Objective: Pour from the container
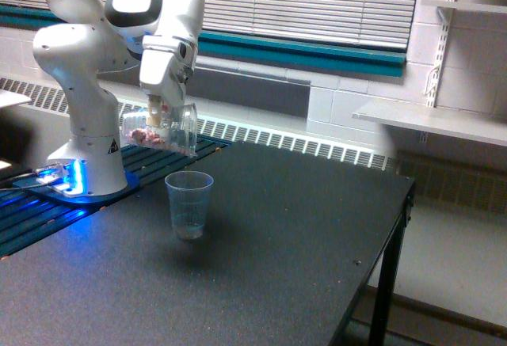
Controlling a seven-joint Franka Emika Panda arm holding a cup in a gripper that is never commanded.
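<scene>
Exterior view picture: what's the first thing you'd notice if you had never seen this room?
The big white robot arm at the exterior view's left, with blue light glowing at its base. Its gripper holds a clear tumbler tipped on its side, with small pinkish bits inside, above a black table. A second clear cup stands upright on the table just below, to the exterior view's right of the tumbler.

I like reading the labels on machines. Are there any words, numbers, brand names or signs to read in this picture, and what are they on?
No words or numbers can be read.
Robot base: a small black triangular warning sticker; its symbol is too small to make out.
Standing cup: faint marks on its wall, too blurred to read.
Container in the gripper: no print visible.
</scene>
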